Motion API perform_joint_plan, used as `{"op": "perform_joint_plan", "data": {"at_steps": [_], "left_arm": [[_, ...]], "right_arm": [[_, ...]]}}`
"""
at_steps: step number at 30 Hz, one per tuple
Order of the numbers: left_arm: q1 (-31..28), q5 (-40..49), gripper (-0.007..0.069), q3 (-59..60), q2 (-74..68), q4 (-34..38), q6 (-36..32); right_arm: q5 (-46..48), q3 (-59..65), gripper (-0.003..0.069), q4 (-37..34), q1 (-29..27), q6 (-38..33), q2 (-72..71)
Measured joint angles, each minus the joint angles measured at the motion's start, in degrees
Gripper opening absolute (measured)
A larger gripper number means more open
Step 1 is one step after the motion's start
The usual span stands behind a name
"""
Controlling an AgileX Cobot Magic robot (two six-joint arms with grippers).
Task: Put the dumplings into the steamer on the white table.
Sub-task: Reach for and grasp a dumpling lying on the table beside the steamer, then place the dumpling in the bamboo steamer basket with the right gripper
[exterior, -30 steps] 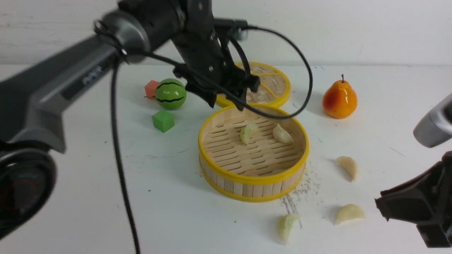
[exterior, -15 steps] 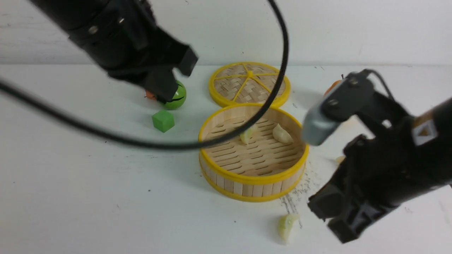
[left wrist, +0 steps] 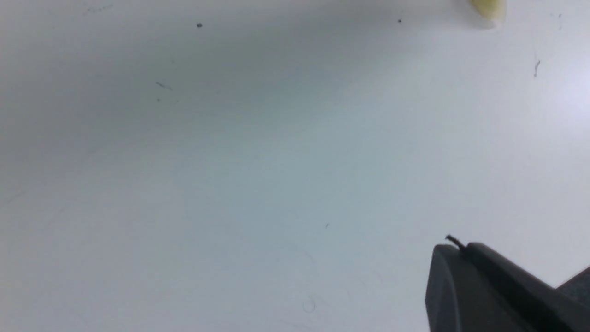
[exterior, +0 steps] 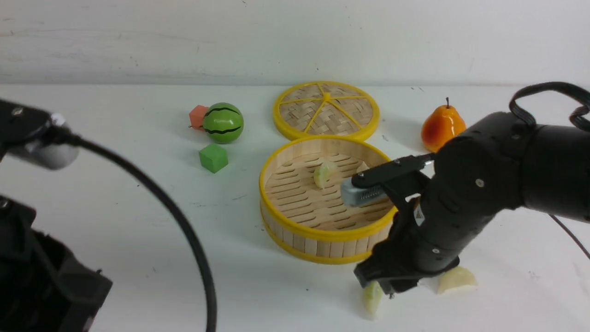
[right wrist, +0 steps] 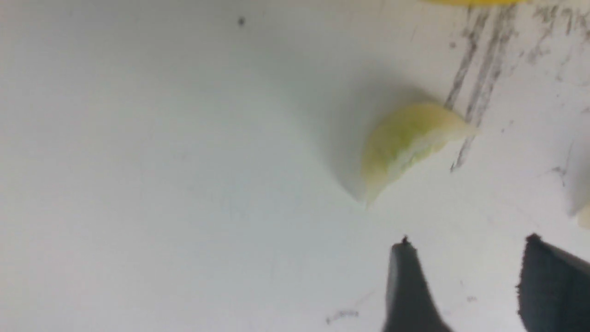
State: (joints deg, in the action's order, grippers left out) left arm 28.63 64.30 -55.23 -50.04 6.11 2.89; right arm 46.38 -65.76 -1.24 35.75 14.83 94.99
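Note:
The steamer (exterior: 329, 230) stands mid-table on the white table (exterior: 138, 221). One greenish dumpling (exterior: 324, 174) lies inside it; a second is mostly hidden behind my right arm. Outside, in front of the steamer, lie a greenish dumpling (exterior: 371, 299) and a cream one (exterior: 456, 279). My right gripper (right wrist: 468, 249) is open and empty, low over the table just short of the greenish dumpling (right wrist: 410, 143). In the front view the gripper (exterior: 392, 286) sits between the two dumplings. My left gripper (left wrist: 456, 249) is shut and empty over bare table at the near left.
The woven lid (exterior: 326, 109) lies behind the steamer. A toy watermelon (exterior: 223, 122), a red block (exterior: 197, 116) and a green cube (exterior: 213, 157) sit at the back left, a pear (exterior: 440, 127) at the back right. My left arm's cable (exterior: 184, 230) arcs over the near left.
My left arm has pulled back from above the steamer to the near left. My right arm has swung in from the right and come down over the dumplings in front of the steamer.

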Motion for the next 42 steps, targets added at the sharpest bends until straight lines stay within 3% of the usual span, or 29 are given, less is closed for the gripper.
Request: {"op": "perform_joint_plan", "data": {"at_steps": [5,9,12,17,20,21,27,33,42], "left_arm": [[0.0,-0.5,-0.0014,4.1,4.5,0.7,0.0],[0.0,-1.1,-0.0014,6.0,6.9,1.0,0.0],[0.0,-1.4,-0.0014,6.7,7.9,1.0,0.0],[0.0,-1.6,-0.0014,6.9,8.3,1.1,0.0],[0.0,-1.6,-0.0014,6.9,8.3,1.2,0.0],[0.0,-1.6,-0.0014,6.9,8.3,1.2,0.0],[0.0,-1.6,-0.0014,6.9,8.3,1.4,0.0],[0.0,-3.1,-0.0014,6.9,8.3,1.5,0.0],[0.0,-4.2,-0.0012,7.0,8.3,2.0,0.0]], "right_arm": [[-5.8,-0.1,0.0595,-0.8,0.0,5.1,3.6],[-6.9,-0.1,0.0622,-1.1,0.0,8.1,7.7],[-7.3,-0.1,0.0581,-1.1,0.0,10.1,10.8],[-8.8,-0.3,0.0407,0.1,0.0,12.6,12.6],[-9.1,-0.3,0.0213,0.9,0.0,12.8,12.7],[-8.8,-0.4,0.0188,1.2,0.0,12.8,12.6],[-3.5,-3.0,0.0199,1.2,0.7,8.9,10.6],[0.8,-17.6,0.0199,1.2,2.3,0.5,6.9],[1.2,-37.4,0.0199,5.6,2.2,0.2,21.3]]}}
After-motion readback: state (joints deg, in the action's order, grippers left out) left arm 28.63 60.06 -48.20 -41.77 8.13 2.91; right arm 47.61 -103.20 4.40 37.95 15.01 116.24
